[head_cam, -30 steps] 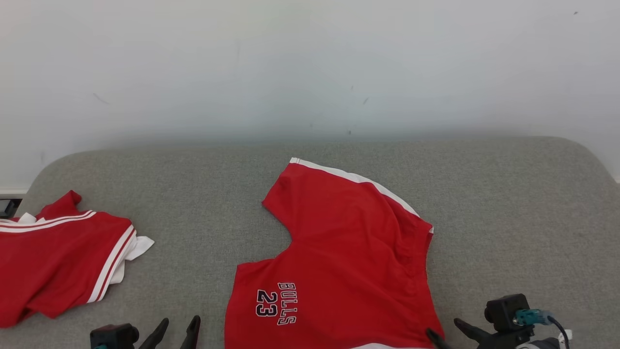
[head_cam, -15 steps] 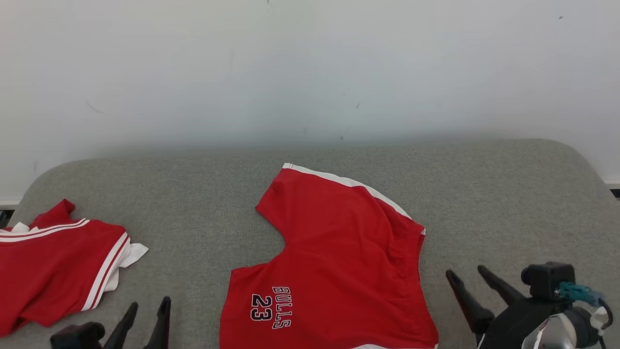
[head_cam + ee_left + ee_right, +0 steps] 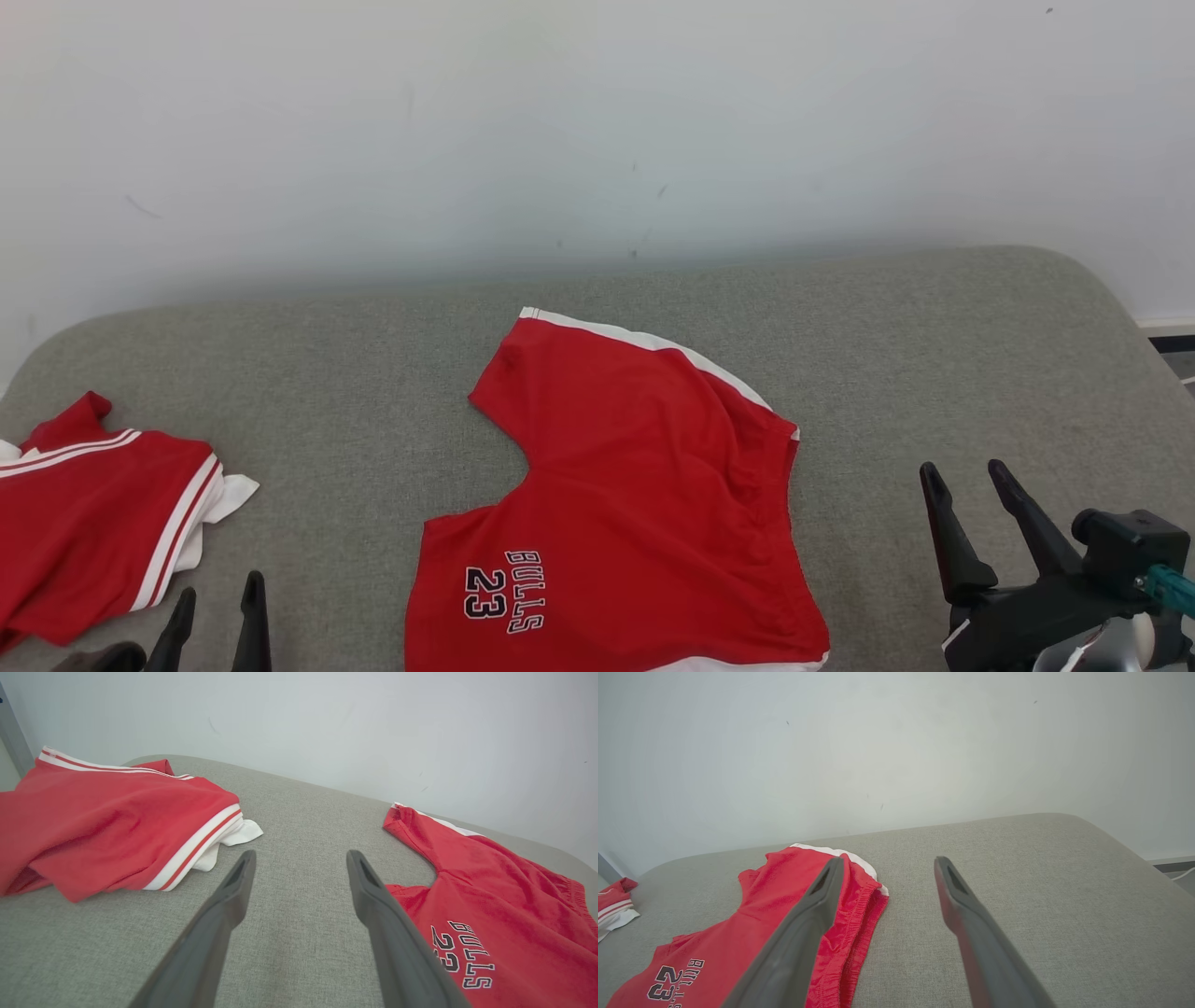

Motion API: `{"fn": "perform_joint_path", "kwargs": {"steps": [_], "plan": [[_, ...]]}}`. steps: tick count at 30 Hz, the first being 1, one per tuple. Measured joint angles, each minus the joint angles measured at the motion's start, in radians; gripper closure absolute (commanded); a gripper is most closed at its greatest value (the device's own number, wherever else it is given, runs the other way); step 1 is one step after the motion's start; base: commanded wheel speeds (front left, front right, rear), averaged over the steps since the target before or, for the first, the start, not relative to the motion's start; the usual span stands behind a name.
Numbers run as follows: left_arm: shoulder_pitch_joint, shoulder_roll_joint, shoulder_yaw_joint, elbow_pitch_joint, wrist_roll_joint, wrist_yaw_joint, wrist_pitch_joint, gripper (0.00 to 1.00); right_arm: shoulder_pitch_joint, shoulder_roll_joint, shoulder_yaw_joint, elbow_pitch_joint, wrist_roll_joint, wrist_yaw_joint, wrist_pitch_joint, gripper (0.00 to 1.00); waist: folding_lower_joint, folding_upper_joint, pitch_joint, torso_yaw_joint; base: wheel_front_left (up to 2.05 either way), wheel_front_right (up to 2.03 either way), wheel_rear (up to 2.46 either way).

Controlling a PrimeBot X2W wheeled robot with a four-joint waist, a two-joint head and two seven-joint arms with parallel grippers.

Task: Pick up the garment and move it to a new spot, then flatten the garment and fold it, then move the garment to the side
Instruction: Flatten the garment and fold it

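Both my arms are held low at the near edge of the scene, fingers pointing away from me toward the wall. My left gripper shows at the lower left of the head view, its two dark fingers spread apart and holding nothing. In the left wrist view they hang above bare grey fabric. My right gripper stands at the lower right, higher in the head view, its fingers likewise parted and empty. A black block with a teal connector sits behind them.

The red garment, printed "BULLS 23", lies in the middle of the grey cushioned surface, between my two grippers and touching neither. White trim runs along its far edge, and gathered folds crease its right side. In the right wrist view the finger at the left of that view overlaps this gathered edge in the line of sight.

A second red garment, rumpled and white-striped, lies at the far left of the surface, well apart from the first and near my left gripper. A plain white wall with faint scuff marks rises behind the surface.
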Motion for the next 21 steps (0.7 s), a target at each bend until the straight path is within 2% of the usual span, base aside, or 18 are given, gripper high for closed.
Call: {"fn": "perform_joint_path", "kwargs": {"steps": [10,14,21], "plan": [[0.063,-0.056,0.097,-0.069,0.121,0.0,0.0,0.0,0.014,0.005,-0.021,0.032,-0.062,-0.009,-0.069,0.0,0.0,0.0,0.001,-0.009,0.0,0.0,0.0],[0.068,-0.081,0.106,-0.095,0.17,0.0,0.0,0.0,0.021,0.004,-0.016,0.049,-0.071,-0.011,-0.073,0.0,0.0,0.0,0.0,-0.005,0.0,0.0,0.0],[0.1,-0.086,0.118,-0.109,0.233,0.0,0.0,0.0,0.02,-0.002,-0.006,0.059,-0.097,-0.012,-0.077,0.0,0.0,0.0,-0.001,-0.002,0.0,0.0,0.0]]}}
